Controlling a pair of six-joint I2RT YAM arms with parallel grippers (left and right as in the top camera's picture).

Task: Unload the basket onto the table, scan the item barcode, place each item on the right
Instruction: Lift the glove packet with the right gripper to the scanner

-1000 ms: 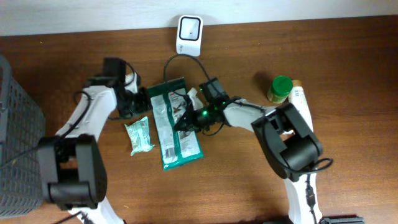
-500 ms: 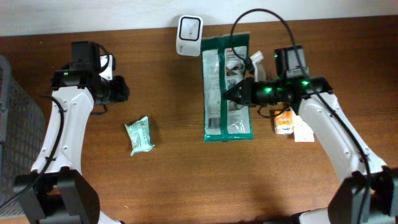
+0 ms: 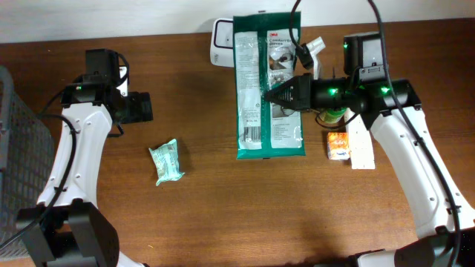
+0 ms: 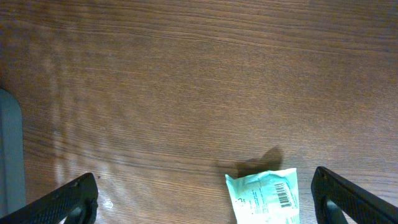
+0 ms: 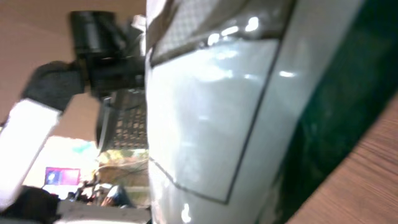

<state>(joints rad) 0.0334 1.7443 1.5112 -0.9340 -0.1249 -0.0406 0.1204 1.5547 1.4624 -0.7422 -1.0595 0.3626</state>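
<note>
The right gripper (image 3: 272,96) is clamped thin on the middle seam of the pack (image 3: 252,111), which hangs above the back of the table (image 3: 223,215) and covers part of the scanner (image 3: 220,37) from overhead. The main risk is that grip. The pack is long and soft and is held at its middle seam only, so it may droop, twist or slide out when the arm tilts it. A bent or glossy face could also keep the code from reading, and the right wrist view shows bright glare on the film. The face that points up carries the barcode, so the wrong side may be the one presented. The pack's far end is close to the scanner and could knock it, and the cable looping over the right arm could catch on the pack's top. The left gripper (image 3: 141,107) is spread wide and holds nothing. It hangs over bare wood, well apart from the pack, with a small teal packet (image 4: 264,196) just below it. The table is brown wood grain with a slight sheen. A grey basket (image 3: 11,133) is at its left edge, and a jar (image 3: 334,115) and boxes sit under the right arm. A pale wall runs behind the table.
</note>
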